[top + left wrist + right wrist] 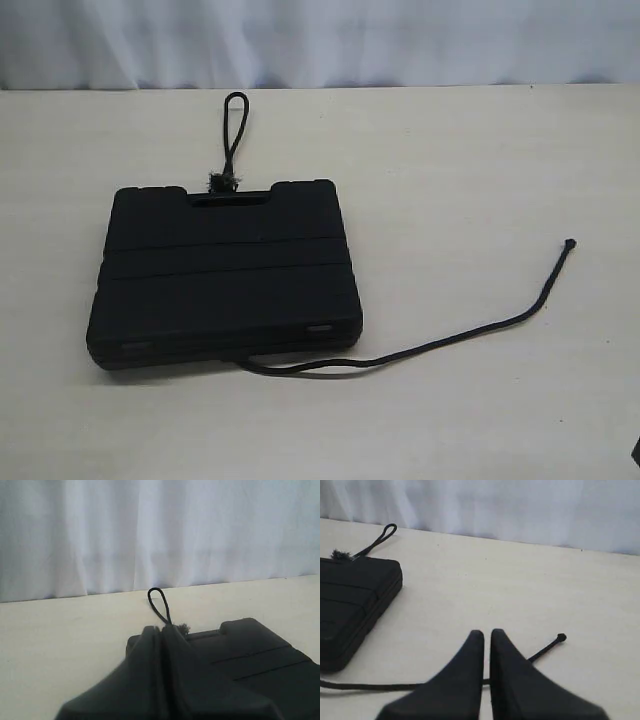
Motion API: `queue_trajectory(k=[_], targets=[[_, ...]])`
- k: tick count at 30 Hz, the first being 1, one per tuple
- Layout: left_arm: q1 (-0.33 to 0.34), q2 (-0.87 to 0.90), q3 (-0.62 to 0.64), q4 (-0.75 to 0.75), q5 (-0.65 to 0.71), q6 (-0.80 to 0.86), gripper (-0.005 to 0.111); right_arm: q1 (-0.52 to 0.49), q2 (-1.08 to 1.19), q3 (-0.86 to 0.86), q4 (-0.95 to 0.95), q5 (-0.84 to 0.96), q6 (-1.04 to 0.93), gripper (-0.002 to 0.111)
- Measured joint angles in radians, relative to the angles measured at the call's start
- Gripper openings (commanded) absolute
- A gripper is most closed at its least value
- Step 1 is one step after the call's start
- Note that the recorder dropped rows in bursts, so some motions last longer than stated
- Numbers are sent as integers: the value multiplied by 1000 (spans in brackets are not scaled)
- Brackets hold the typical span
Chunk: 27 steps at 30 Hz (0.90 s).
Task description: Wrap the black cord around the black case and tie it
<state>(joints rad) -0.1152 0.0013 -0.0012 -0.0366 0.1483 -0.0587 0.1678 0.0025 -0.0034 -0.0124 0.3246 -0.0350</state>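
Matte black plastic: the black case lies flat on the table, left of centre in the exterior view, handle edge away, latch edge near.
Cord: the black cord runs beneath the case. A short loop projects past the handle edge; the long free tail leaves the latch edge and ends at a knotted tip.
Key relation: the tail's long axis slants from the case's near edge out to the right and away, which places it on the right arm's side. The loop lies ahead of the left arm.
Left arm: the left claw has its jaws pressed together and holds nothing; it is aimed along the case toward the loop.
Right arm: the right claw also has its jaws together and is empty. It points across the tail, with the tip off to the right of its fingertips.
Judgement: the right claw, being nearer, must part its jaws before taking the tail.
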Motion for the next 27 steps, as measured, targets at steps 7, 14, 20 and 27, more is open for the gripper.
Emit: queue_trajectory(k=[7, 14, 20, 27], targets=[[0, 0, 0, -155, -162, -59, 0, 0, 0, 0, 27, -192, 6, 4], [0, 0, 0, -270, -577, -309, 0, 0, 0, 0, 423, -385, 45, 4], [0, -2, -92, -99, -889, -430, 0, 0, 0, 0, 665, -511, 49, 4], [0, 398, -542, 56, -843, -233, 0, 0, 0, 0, 676, -526, 49, 4]])
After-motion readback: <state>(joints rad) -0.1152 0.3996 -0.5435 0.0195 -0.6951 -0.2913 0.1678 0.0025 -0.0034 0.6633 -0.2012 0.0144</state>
